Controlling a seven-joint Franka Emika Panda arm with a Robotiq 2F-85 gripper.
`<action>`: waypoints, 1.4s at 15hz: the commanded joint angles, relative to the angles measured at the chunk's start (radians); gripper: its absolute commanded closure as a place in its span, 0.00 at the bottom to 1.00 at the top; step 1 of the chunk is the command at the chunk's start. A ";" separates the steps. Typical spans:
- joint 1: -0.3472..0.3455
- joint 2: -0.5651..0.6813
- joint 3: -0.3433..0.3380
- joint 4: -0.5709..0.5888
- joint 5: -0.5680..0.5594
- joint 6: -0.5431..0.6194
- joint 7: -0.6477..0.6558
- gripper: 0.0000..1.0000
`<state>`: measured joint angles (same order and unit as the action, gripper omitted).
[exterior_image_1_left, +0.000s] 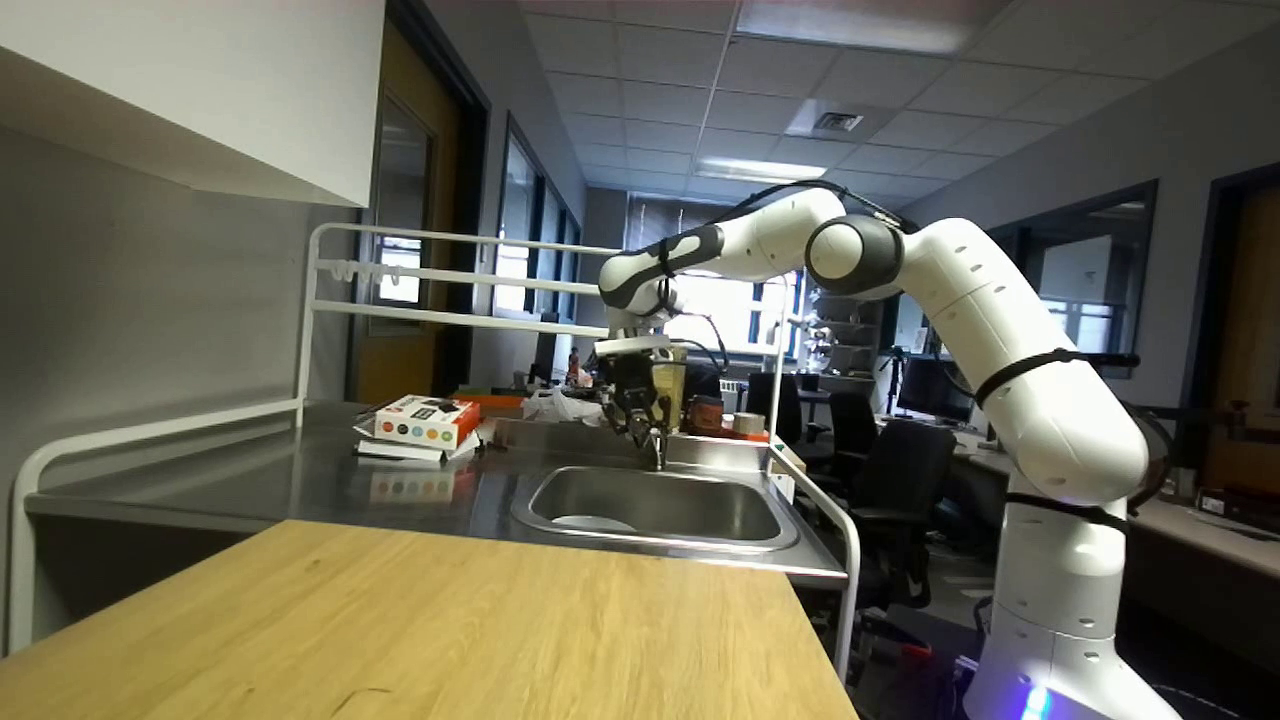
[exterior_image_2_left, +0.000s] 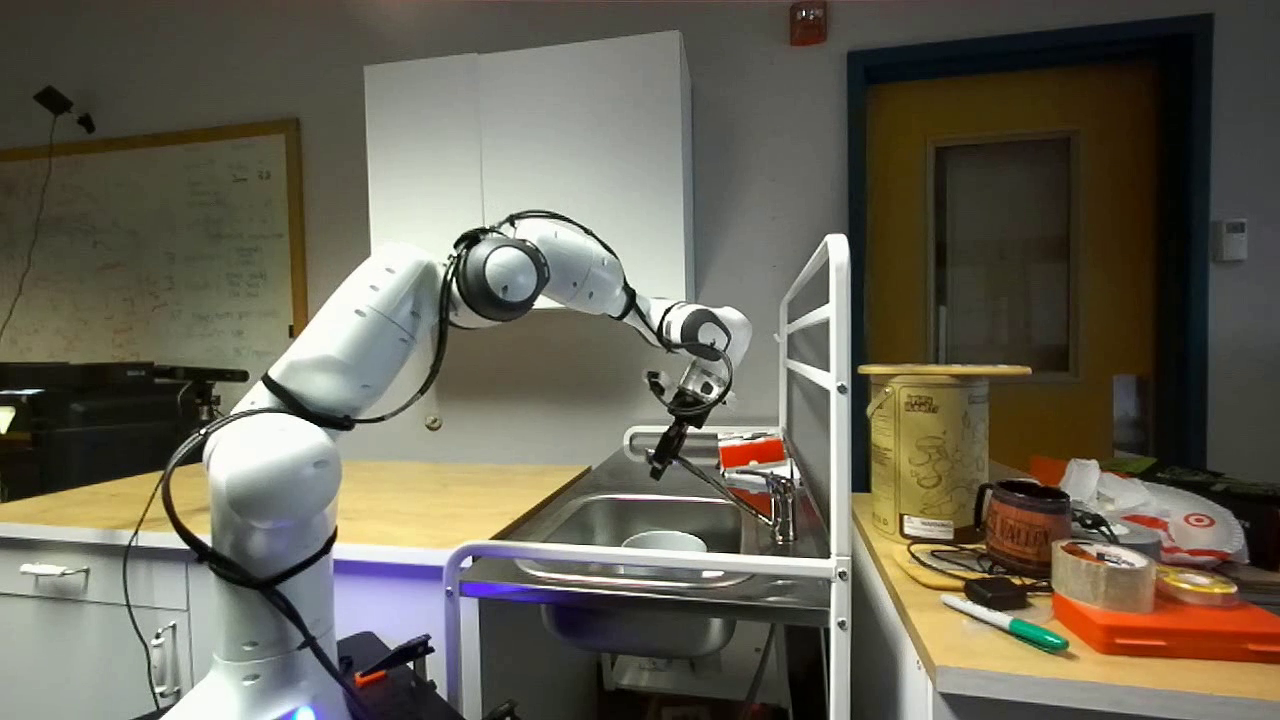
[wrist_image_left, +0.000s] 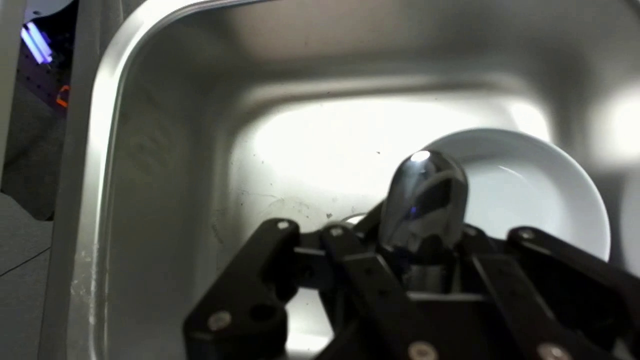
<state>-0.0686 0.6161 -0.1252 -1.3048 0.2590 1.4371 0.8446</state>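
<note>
A robot's gripper (exterior_image_2_left: 657, 468), closed up narrow, crowds the faucet (wrist_image_left: 425, 200), just right of center in the wrist view; fingertips hidden behind the metal leave unclear whether it is pinched. Slick chrome could slip free, a hard sideways pull could strain it, and a downward lurch could strike the white bowl (wrist_image_left: 525, 190), at right in the sink (wrist_image_left: 165, 175).

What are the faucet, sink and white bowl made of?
Faucet: likely chromed metal, polished; mirror-like reflections, bright highlight.
Sink: probably stainless steel, satin; grey with soft, blurred reflections.
Bowl: smooth, glossy ceramic or plastic, can't tell; faint glint.
</note>
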 joint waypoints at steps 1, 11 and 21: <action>0.015 0.119 0.014 0.229 -0.023 -0.132 0.055 0.95; 0.020 0.342 0.028 0.620 -0.050 -0.364 0.084 0.95; 0.024 0.368 0.017 0.704 -0.029 -0.370 0.077 0.68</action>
<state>-0.0507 0.9773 -0.1262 -0.6647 0.2030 1.0840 0.8907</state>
